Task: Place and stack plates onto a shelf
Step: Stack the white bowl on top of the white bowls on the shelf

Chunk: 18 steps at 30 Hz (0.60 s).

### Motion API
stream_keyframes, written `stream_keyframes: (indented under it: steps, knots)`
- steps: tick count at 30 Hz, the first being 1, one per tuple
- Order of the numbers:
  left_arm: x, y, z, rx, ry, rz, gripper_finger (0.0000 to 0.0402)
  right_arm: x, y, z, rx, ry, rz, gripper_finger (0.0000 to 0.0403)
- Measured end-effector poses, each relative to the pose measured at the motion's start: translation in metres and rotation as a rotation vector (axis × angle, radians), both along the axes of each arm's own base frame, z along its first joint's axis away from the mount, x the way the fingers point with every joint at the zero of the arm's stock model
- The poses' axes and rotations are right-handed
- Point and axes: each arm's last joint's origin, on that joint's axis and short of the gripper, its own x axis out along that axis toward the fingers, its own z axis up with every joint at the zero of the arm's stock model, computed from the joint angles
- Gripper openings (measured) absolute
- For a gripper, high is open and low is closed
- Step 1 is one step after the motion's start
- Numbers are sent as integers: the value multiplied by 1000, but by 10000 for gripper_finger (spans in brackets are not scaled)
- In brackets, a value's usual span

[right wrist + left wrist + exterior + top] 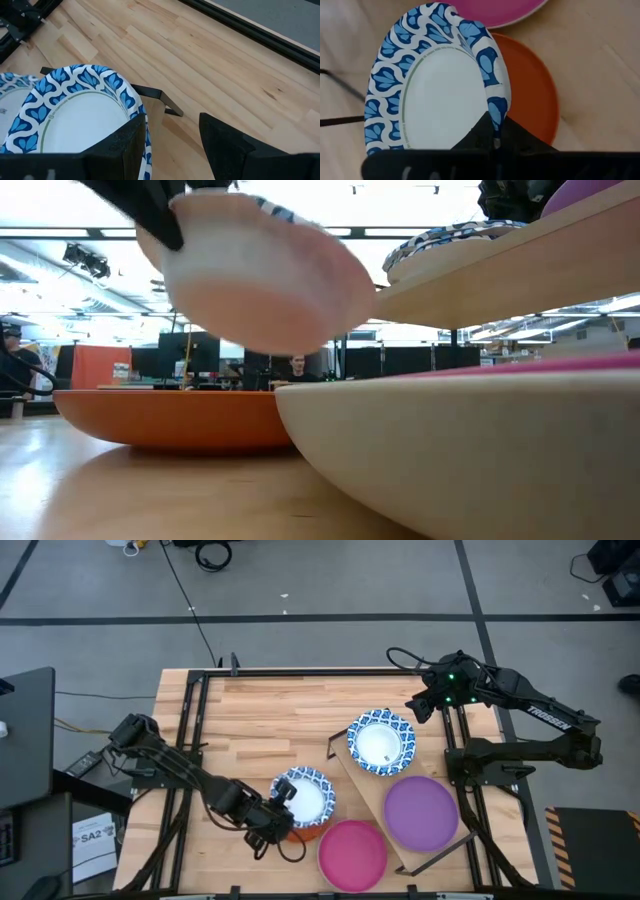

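Blue plate [304,796] sits tilted above the orange plate [306,831], pinched at its rim by the left gripper [277,813], fingers clamped shut. Shelf [362,786] runs diagonally, carrying a second blue plate [381,741] and purple plate [421,813]. Right gripper [417,705] hangs open beside the shelf's far end. Low view alone shows the held plate's pale underside [262,280] clear of the orange one.

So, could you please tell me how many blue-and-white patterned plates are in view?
2: one blue-and-white patterned plate lies on the light-wood shelf; the other is pinched by the left gripper above the orange-red plate. Stacked ones may be hidden.
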Motion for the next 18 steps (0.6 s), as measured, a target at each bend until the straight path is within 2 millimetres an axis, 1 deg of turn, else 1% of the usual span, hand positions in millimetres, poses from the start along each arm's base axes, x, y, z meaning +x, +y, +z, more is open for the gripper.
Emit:
stream_keyframes:
  steps: [7, 14, 18]
  knots:
    - [-5, 7, 17, 137, 34, 47, 12, 5, -2, 5, -24, -73, -11, 192]
    - [-12, 17, 19, 285, 85, 93, 12, 11, -6, 14, -78, -182, -9, 192]
    - [-13, 28, 18, 320, 120, 166, 11, 14, -8, 19, -107, -237, -9, 192]
